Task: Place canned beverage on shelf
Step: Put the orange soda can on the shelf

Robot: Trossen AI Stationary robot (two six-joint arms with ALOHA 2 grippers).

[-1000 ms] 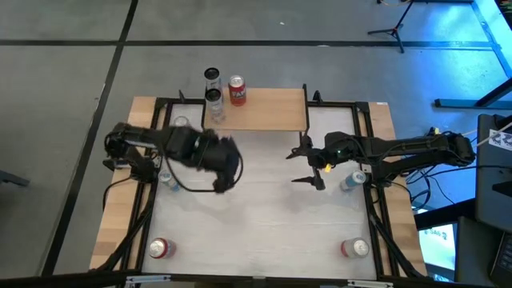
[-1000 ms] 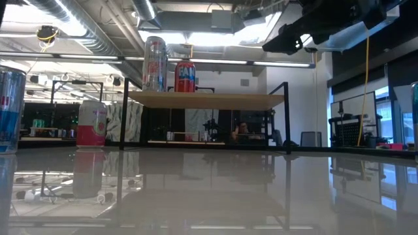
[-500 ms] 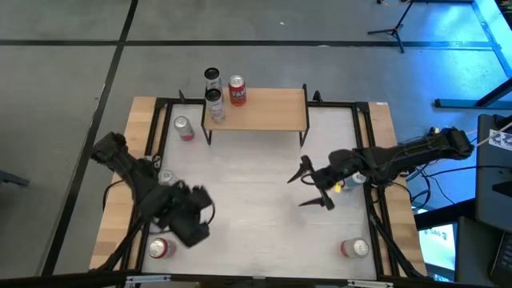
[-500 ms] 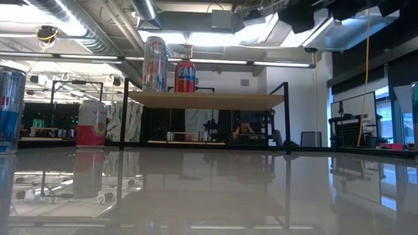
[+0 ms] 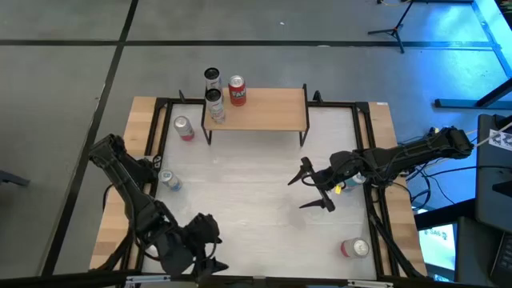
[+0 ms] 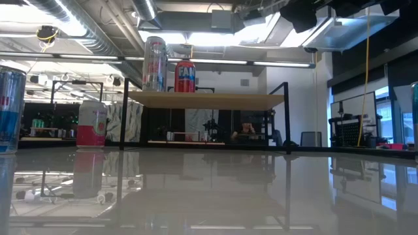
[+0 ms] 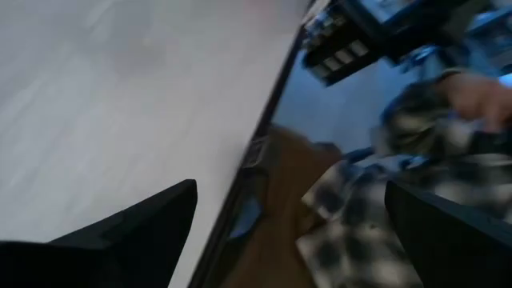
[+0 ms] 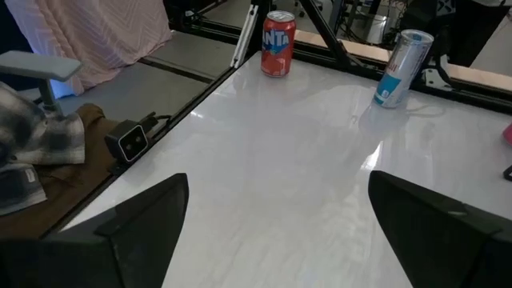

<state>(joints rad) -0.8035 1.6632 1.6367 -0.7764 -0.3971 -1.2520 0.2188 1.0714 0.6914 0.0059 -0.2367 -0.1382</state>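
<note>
Three cans already stand at the left end of the shelf (image 5: 256,109): a silver can (image 5: 214,104) and a red can (image 5: 237,90) on its light wooden top, with a dark-topped can (image 5: 211,77) at the board's far left corner. More cans wait on the white surface (image 5: 256,192): a pink-banded can (image 5: 183,128) beside the shelf's left legs, a blue-and-silver can (image 5: 167,180) near the left edge, and a red-and-silver can (image 5: 355,249) at the near right corner.

The left gripper (image 5: 202,254) hangs over the near left corner, fingers (image 7: 136,228) apart and empty; its wrist view looks past the surface's edge to a person's plaid sleeve (image 7: 400,192). The right gripper (image 5: 314,186) hovers right of centre, fingers spread wide, nothing between them.

A can of this kind is likely rigid but thin-walled, smooth and prone to slip, and weighty if full. A hold across the middle of the body, firm enough to stop it sliding without denting it, looks safest.
</note>
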